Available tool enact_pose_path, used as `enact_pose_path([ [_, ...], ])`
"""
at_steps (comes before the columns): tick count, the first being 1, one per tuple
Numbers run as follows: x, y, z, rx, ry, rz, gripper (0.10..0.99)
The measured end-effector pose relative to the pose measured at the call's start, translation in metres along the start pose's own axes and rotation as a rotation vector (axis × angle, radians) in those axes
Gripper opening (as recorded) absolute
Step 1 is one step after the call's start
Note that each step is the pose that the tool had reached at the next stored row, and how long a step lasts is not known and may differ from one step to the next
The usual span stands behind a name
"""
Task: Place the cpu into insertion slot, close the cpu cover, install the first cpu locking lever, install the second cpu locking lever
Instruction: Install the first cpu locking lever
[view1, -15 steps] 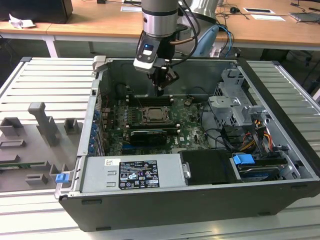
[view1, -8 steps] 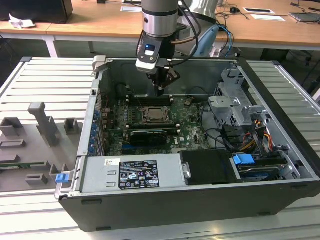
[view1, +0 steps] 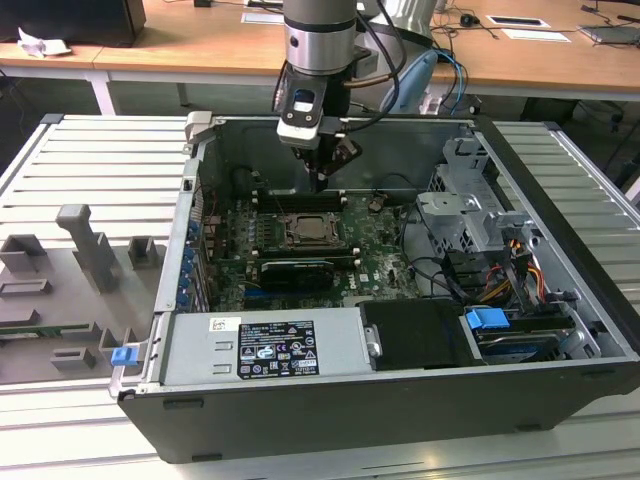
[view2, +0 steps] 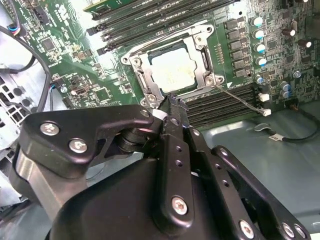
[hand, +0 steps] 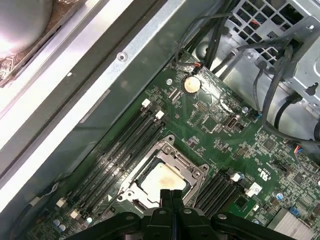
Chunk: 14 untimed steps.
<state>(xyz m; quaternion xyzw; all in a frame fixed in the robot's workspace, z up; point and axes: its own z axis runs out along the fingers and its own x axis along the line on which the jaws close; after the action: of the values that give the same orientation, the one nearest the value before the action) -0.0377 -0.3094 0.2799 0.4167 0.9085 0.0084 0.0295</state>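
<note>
- black two-finger gripper (view2: 171, 102): fingers pressed together, empty, tips just beside the socket corner
- small square pale grey metal-topped cpu (view2: 172, 70): seated in the silver-rimmed insertion slot (view1: 312, 231)
- thin silver frame cpu cover (view2: 206, 55): appears flat over the chip
- step judged: locking levers; calls for exact tip contact on the thin wire lever (view2: 240, 98)

Pale grey, faintly cream-tinged, flat square metal-topped cpu (view2: 172, 70), framed by the thin bright silver metal cpu cover (view2: 141, 80). Deep green circuit board (view2: 75, 60) flecked with small black chips and fine pale lettering; long black plastic memory slots (view2: 150, 20) in parallel stripes; round capacitors (view2: 257, 35) capped in teal and silver; brass-coloured round coin cell (hand: 190, 84). Matt black metal gripper (view2: 170, 102) dotted with silver screw heads. In the exterior view, grey steel power-supply box (view1: 200, 350) with a black-and-white label, bright blue plastic tab (view1: 488, 322), orange, yellow and red wires (view1: 505, 285), black computer case (view1: 400, 425), pale grey ribbed table (view1: 90, 150) in even parallel lines, light brown wooden desks (view1: 200, 45).
</note>
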Motion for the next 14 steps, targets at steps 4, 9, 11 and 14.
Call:
enact_pose_path([
  [4, 0.0000, 0.0000, 0.0000, -0.001, 0.0010, -0.026, 0.106],
  [9, 0.0000, 0.0000, 0.0000, -0.003, 0.0024, -0.059, 0.106],
  [11, 0.0000, 0.0000, 0.0000, -0.003, 0.0029, -0.072, 0.106],
  [14, 0.0000, 0.0000, 0.0000, -0.005, 0.0039, -0.099, 0.106],
])
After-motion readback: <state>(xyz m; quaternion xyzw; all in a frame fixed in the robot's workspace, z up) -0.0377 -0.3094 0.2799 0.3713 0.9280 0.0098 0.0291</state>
